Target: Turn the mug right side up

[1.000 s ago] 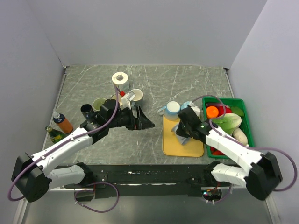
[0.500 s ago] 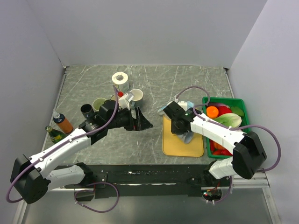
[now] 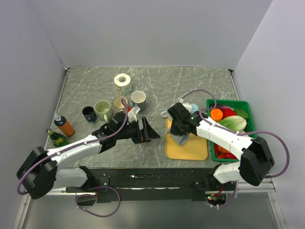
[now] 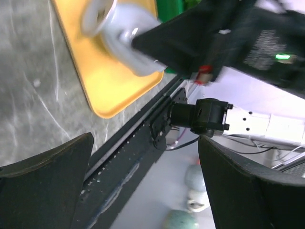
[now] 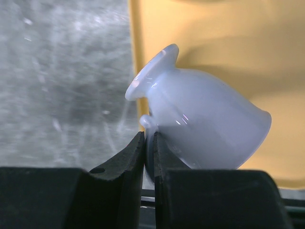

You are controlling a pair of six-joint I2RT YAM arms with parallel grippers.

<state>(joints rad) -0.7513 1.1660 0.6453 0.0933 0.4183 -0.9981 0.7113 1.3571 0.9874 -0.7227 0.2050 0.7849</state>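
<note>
A pale blue-white mug (image 5: 209,119) hangs tilted over the yellow cutting board (image 5: 267,43), one flared end toward the upper left of the right wrist view. My right gripper (image 5: 148,138) is shut on its handle, fingers nearly touching. From above, the mug (image 3: 181,140) shows just below the right gripper (image 3: 180,133), at the board's (image 3: 190,149) left part. My left gripper (image 3: 145,131) stands wide open to the left of the board, holding nothing. In the left wrist view, that gripper (image 4: 145,176) faces the mug (image 4: 124,33) and the board (image 4: 109,81).
Three cups (image 3: 119,102) and a dark cup (image 3: 88,113) stand at the back left, with a white roll (image 3: 123,81) behind them. Two bottles (image 3: 63,126) stand at the left edge. A green basket (image 3: 251,125) of vegetables sits right of the board. Another pale mug (image 3: 165,113) peeks out behind the right arm.
The right arm has swung its wrist left over the board, still holding the mug. The left arm has drawn back toward the near edge, uncovering the cups behind it.
</note>
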